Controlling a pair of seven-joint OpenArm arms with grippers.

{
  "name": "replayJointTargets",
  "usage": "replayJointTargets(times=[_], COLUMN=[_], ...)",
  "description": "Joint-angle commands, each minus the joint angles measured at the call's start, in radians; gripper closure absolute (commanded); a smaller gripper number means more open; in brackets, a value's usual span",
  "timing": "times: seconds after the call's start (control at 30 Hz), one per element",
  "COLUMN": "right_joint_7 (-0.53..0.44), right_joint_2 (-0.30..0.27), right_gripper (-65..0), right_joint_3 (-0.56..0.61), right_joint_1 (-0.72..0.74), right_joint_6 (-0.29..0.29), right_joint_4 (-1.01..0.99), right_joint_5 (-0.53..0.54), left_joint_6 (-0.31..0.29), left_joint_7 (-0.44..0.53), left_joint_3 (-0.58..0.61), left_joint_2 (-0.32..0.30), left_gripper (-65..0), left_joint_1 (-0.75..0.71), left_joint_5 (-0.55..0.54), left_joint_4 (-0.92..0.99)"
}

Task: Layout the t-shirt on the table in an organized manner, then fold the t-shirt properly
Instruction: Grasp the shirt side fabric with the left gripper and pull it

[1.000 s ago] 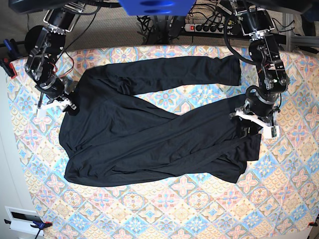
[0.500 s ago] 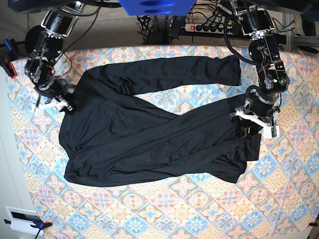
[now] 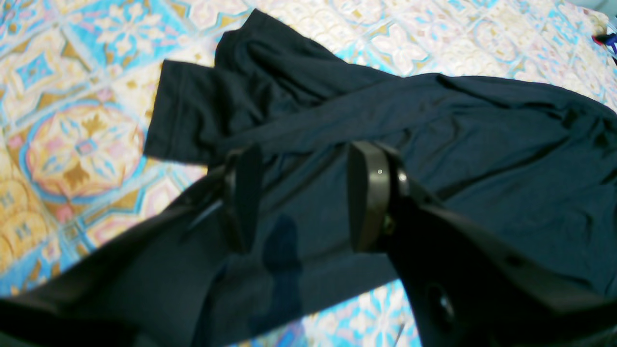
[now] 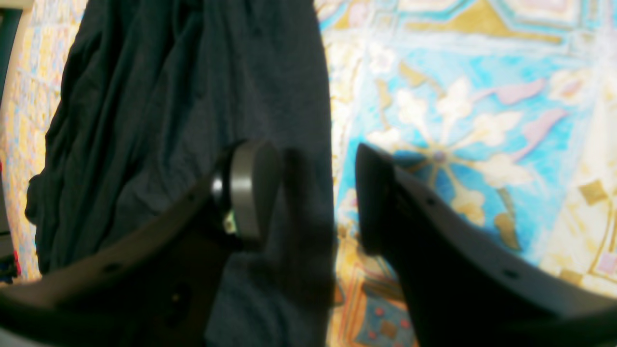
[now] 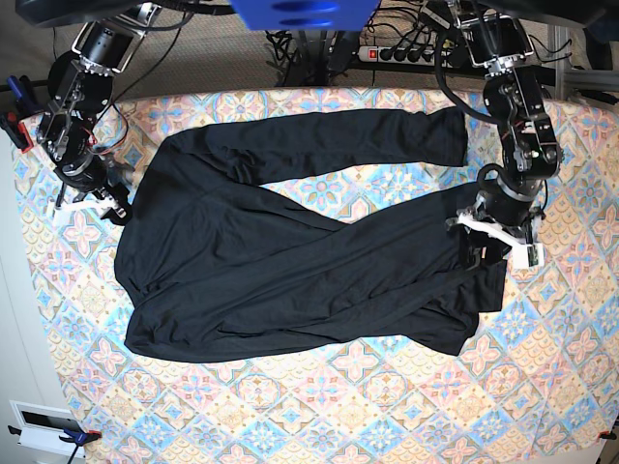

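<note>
Risk first: the black t-shirt (image 5: 290, 261) is a thin, drapey long-sleeved garment lying spread but not tidy on the patterned table (image 5: 387, 406), with one sleeve stretched along the far side and the other sleeve crossing the body diagonally.

The left claw (image 3: 301, 197) hangs well above the cloth with its jaws apart and nothing between them. Directly beneath and ahead of it lies layered fabric, where the crossing sleeve's cuff end overlaps the body hem. If it lowers and pinches here, it could likely catch two layers at once and drag the body along with the sleeve, bunching what is already flat.

The right claw (image 4: 308, 193) is also partly open and empty. It straddles the garment's side edge: one finger sits over black cloth, the other over bare table. Whether it touches the cloth cannot be told. A close from here might miss the edge, or nip only a thin fold that slips free when lifted.

Edges and room: beyond the right claw, away from the garment, is a narrow strip of bare table before the table's edge, so pulling outward that way has little room. Outward of the left claw there is somewhat more bare table. The widest open stretch lies on the near side of the garment, well apart from both claws. Cables sit off a near corner of the table, away from both arms.
</note>
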State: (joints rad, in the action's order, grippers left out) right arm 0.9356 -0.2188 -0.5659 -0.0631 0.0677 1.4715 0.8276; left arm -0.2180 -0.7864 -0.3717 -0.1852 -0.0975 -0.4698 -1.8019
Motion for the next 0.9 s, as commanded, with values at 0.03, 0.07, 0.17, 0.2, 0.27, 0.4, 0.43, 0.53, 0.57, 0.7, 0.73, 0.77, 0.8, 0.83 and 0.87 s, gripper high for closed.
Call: replayJointTargets(times=[0.03, 0.07, 0.17, 0.2, 0.27, 0.4, 0.43, 0.53, 0.57, 0.7, 0.73, 0.77, 0.8, 0.83, 0.87], right_joint_7=[-0.013, -0.013, -0.013, -0.013, -0.013, -0.013, -0.013, -0.007, -0.007, -0.007, -0.008, -0.007, -0.007, -0.007, -0.005], right_joint_2=[-0.018, -0.018, -0.018, -0.018, -0.018, -0.018, -0.018, -0.018, -0.018, -0.018, -0.018, -0.018, -0.018, -0.018, -0.018], right_gripper=[-27.1, -27.1, -27.1, -27.1, -27.1, -27.1, -27.1, -27.1, -27.1, -27.1, -27.1, -27.1, -27.1, -27.1, -27.1], right_joint_3=[-0.004, -0.004, -0.004, -0.004, -0.004, -0.003, -0.001, 0.002, 0.004, 0.004, 0.004, 0.004, 0.004, 0.004, 0.004], right_joint_1=[0.013, 0.013, 0.013, 0.013, 0.013, 0.013, 0.013, 0.013, 0.013, 0.013, 0.013, 0.013, 0.013, 0.013, 0.013], right_joint_6=[0.010, 0.010, 0.010, 0.010, 0.010, 0.010, 0.010, 0.010, 0.010, 0.010, 0.010, 0.010, 0.010, 0.010, 0.010], right_joint_4=[0.016, 0.016, 0.016, 0.016, 0.016, 0.016, 0.016, 0.016, 0.016, 0.016, 0.016, 0.016, 0.016, 0.016, 0.018], right_joint_5=[0.019, 0.019, 0.019, 0.019, 0.019, 0.019, 0.019, 0.019, 0.019, 0.019, 0.019, 0.019, 0.019, 0.019, 0.019], left_joint_6=[-0.004, -0.004, -0.004, -0.004, -0.004, -0.004, -0.004, -0.004, -0.004, -0.004, -0.004, -0.004, -0.004, -0.004, -0.004], left_joint_7=[0.020, 0.020, 0.020, 0.020, 0.020, 0.020, 0.020, 0.020, 0.020, 0.015, 0.014, 0.012, 0.012, 0.012, 0.011], left_joint_3=[-0.003, -0.003, -0.003, -0.003, -0.003, -0.003, -0.003, -0.003, -0.003, -0.003, -0.003, -0.003, 0.001, 0.004, 0.006], left_joint_2=[-0.009, -0.009, -0.009, -0.009, -0.009, -0.009, -0.007, -0.007, -0.007, -0.007, -0.007, -0.007, -0.007, -0.006, -0.004], left_gripper=[-28.4, -28.4, -28.4, -28.4, -28.4, -28.4, -28.4, -28.4, -28.4, -28.4, -28.4, -28.4, -28.4, -28.4, -28.4], left_joint_1=[0.006, 0.005, 0.005, 0.005, 0.005, 0.006, 0.006, 0.005, 0.005, 0.005, 0.005, 0.005, 0.003, 0.003, 0.003], left_joint_5=[-0.011, -0.011, -0.011, -0.011, -0.011, -0.017, -0.017, -0.017, -0.017, -0.014, -0.016, -0.017, -0.019, -0.019, -0.020], left_joint_4=[-0.019, -0.019, -0.019, -0.019, -0.019, -0.019, -0.019, -0.019, -0.019, -0.019, -0.019, -0.019, -0.019, -0.019, -0.019])
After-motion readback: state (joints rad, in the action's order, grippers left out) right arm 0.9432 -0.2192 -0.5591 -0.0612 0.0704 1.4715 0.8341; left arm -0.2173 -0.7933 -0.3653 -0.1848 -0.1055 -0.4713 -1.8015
